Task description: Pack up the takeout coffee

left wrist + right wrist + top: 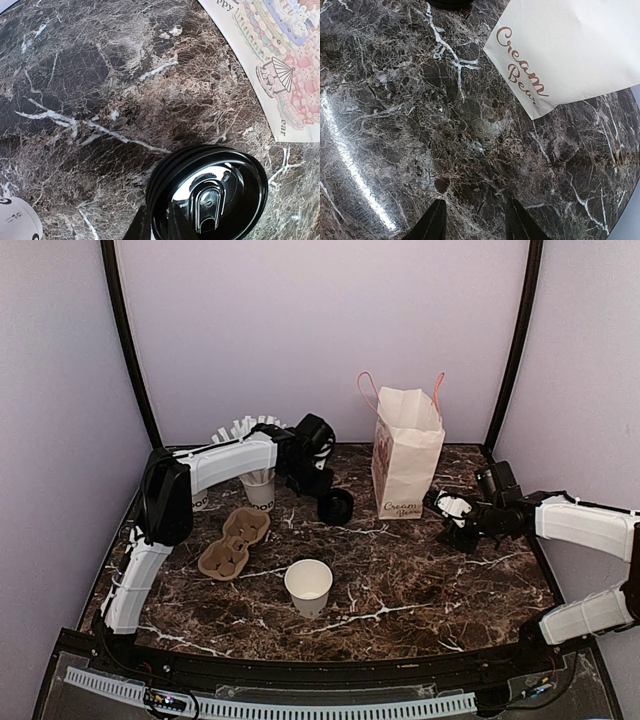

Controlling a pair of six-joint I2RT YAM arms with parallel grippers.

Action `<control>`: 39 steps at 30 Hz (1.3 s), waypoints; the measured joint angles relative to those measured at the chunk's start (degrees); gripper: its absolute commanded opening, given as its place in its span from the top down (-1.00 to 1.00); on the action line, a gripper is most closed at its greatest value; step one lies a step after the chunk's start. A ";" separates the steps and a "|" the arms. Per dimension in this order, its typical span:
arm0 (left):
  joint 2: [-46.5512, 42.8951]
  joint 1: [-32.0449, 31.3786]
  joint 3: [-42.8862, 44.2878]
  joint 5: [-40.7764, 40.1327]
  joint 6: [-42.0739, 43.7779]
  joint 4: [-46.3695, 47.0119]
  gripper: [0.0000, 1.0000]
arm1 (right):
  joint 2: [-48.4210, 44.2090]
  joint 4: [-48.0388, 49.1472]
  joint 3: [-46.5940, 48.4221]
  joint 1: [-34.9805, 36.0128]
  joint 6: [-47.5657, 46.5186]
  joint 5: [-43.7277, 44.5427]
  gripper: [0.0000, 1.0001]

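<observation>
No cup with a black dome lid on it shows. A lidless white paper cup [308, 585] stands open at front centre. A loose black dome lid [336, 505] is low over the table left of the paper bag [407, 450]. My left gripper [322, 483] is part open around the lid's rim. In the left wrist view the gripper [157, 226] has one finger on each side of the lid's [212, 192] near edge. My right gripper [455, 515] is open and empty, right of the bag, low over the table [476, 226].
A brown cardboard cup carrier [235, 540] lies at the left. A white cup with sticks [258, 488] stands under my left arm, with white fanned items [240, 427] behind. The bag also shows in both wrist views [280, 50] [570, 50]. A white cup's edge [15, 220] shows at lower left.
</observation>
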 measured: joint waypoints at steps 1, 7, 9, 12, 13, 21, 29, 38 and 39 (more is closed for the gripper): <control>0.00 0.00 0.07 0.00 0.00 -0.02 0.70 | -0.02 0.00 0.00 0.00 0.00 0.00 0.16; 0.11 0.00 0.55 0.00 0.04 -0.04 0.66 | 0.00 0.00 0.00 0.00 0.00 0.07 0.16; 0.20 0.00 0.55 0.04 0.07 -0.04 0.66 | 0.00 0.00 0.00 0.00 -0.02 0.13 0.16; 0.55 0.00 0.61 0.17 0.15 -0.07 0.67 | -0.02 -0.02 0.00 0.00 -0.02 0.15 0.16; 0.76 0.00 0.72 0.26 0.17 -0.09 0.67 | 0.00 -0.02 0.00 0.00 -0.02 0.15 0.16; 1.77 0.00 0.85 0.59 0.15 -0.17 0.71 | 0.00 0.00 0.00 0.00 -0.02 0.17 0.16; 2.01 0.00 2.78 0.26 0.17 -2.56 0.83 | 0.00 0.00 0.00 0.00 -0.02 0.17 0.16; -2.34 0.00 -1.16 0.98 1.46 -3.02 0.83 | 0.00 0.00 0.00 0.02 -0.11 0.13 0.16; -3.17 0.00 -1.57 1.64 1.90 -2.99 0.84 | 0.00 0.00 0.00 0.02 -0.04 -0.07 0.16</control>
